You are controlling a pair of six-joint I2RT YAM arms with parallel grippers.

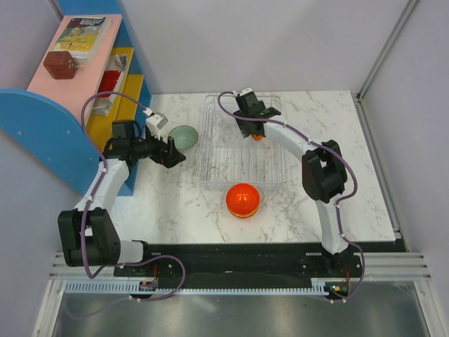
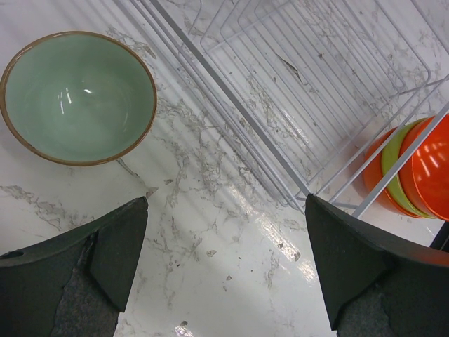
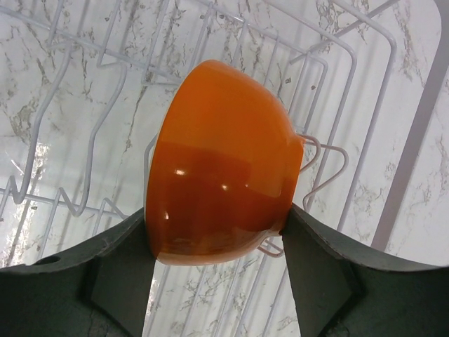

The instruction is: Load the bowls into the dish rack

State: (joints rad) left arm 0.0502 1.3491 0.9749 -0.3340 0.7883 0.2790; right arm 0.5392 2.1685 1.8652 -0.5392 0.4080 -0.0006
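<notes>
Right wrist: pinching orange bowl (image 3: 217,161) in right gripper (image 3: 216,217); stiff, likely slick. With spread left gripper (image 2: 226,203), grab rim of green bowl (image 2: 77,98), 11 o'clock.

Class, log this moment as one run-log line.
right gripper: shut on orange bowl at dish rack | left gripper: open, near green bowl | bowl stack: unloaded

Noted a white marble-patterned tabletop (image 1: 175,210) veined in grey. Found a glossy orange round bowl (image 3: 217,182), plain and unpatterned, and a silvery-white wire dish rack (image 3: 63,105). Saw a pale green glazed bowl (image 2: 77,98) rimmed in brown. Spotted a nested orange and lime-green bowl stack (image 2: 410,168). Registered a blue and yellow shelf unit (image 1: 42,133) topped in pink. Marked the left gripper (image 2: 226,200) by dark grey fingers (image 2: 112,246).
</notes>
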